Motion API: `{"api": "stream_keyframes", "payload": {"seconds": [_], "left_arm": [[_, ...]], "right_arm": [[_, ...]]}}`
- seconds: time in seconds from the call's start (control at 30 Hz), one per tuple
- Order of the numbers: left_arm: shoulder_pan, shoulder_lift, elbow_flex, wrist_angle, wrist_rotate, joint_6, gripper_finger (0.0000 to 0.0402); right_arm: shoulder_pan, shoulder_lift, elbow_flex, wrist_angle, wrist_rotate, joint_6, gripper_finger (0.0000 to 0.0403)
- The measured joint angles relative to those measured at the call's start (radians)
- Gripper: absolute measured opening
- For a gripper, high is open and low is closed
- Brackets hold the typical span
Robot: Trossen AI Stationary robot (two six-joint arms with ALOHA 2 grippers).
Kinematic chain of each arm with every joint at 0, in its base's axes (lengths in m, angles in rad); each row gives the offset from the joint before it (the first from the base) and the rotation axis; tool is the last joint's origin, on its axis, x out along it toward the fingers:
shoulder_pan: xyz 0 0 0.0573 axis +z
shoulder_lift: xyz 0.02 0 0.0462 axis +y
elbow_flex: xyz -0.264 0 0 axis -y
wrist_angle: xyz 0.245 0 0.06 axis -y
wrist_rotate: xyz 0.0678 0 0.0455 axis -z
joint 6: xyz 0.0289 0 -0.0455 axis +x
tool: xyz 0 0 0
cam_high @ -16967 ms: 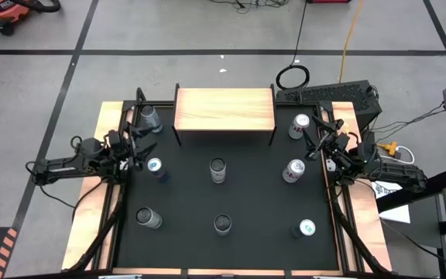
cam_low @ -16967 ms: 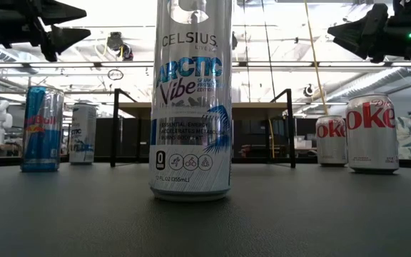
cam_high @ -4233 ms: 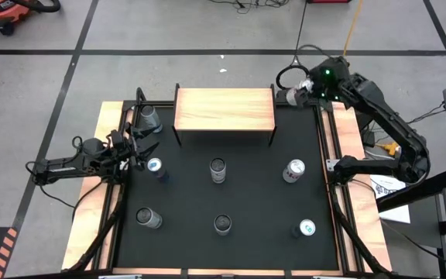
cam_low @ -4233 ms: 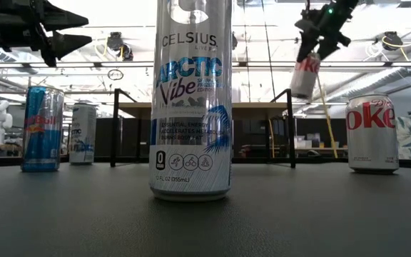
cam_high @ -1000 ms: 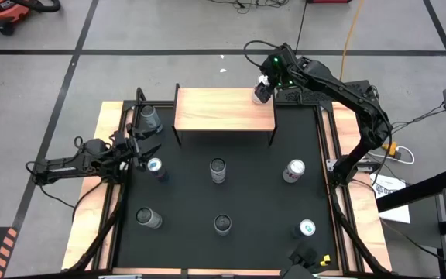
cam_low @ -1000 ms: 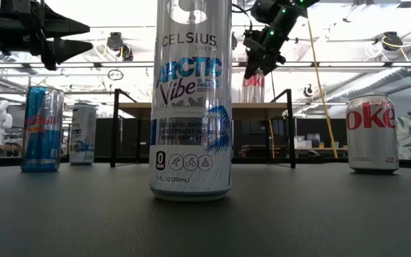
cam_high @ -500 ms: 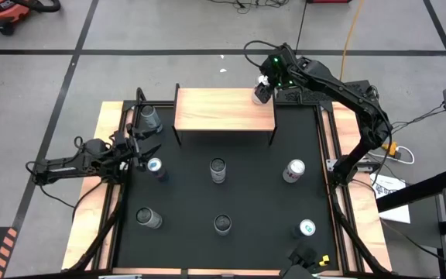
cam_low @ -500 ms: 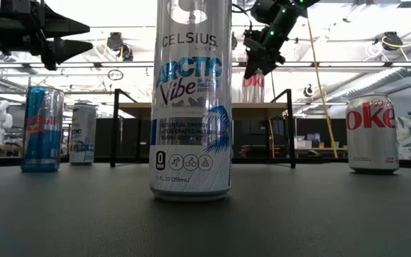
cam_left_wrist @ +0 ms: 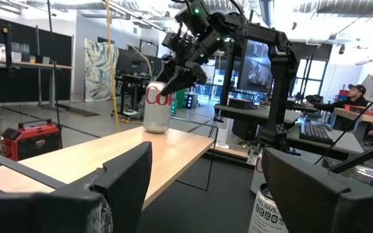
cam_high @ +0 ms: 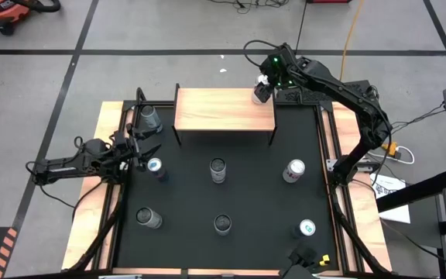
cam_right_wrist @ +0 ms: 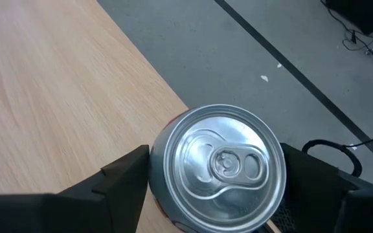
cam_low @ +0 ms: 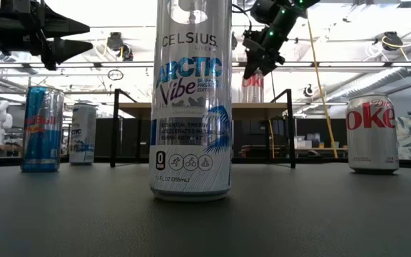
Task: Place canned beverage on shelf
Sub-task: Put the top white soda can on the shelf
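Observation:
The shelf (cam_high: pixel 223 110), a light-wood board on thin black legs, stands at the table's far middle. A silver Diet Coke can (cam_high: pixel 259 95) stands upright on the board's far right corner, also seen in the left wrist view (cam_left_wrist: pixel 156 107) and the low view (cam_low: pixel 253 88). My right gripper (cam_high: pixel 262 85) reaches over that corner and is shut on the can. My left gripper (cam_high: pixel 142 144) waits open at the table's left side, level, with nothing between its fingers (cam_left_wrist: pixel 128 175). My right gripper pinches the can's upper side wall just below the rim (cam_right_wrist: pixel 164 162) between its two fingers, one on each side. The fingers (cam_left_wrist: pixel 177 76) slant down at it from the far right. The can stands upright with its base on the shelf board (cam_left_wrist: pixel 154 129).
Several other cans stand on the black mat: two by the left gripper (cam_high: pixel 155 165), one in the middle (cam_high: pixel 218 169), one at the right (cam_high: pixel 293 170), three along the near side (cam_high: pixel 222 224). A tall Celsius can (cam_low: pixel 191 100) fills the low view's middle.

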Motion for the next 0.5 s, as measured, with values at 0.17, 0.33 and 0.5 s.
{"api": "stream_keyframes", "payload": {"seconds": [0.17, 0.33, 0.5], "left_arm": [[0.000, 0.000, 0.000, 0.000, 0.000, 0.000, 0.0293], [0.000, 0.000, 0.000, 0.000, 0.000, 0.000, 0.0293], [0.000, 0.000, 0.000, 0.000, 0.000, 0.000, 0.0293]], "right_arm": [[0.000, 0.000, 0.000, 0.005, -0.001, -0.001, 0.0277], [0.000, 0.000, 0.000, 0.006, -0.002, -0.002, 0.0277], [0.000, 0.000, 0.000, 0.007, -0.002, -0.008, 0.0277]]}}
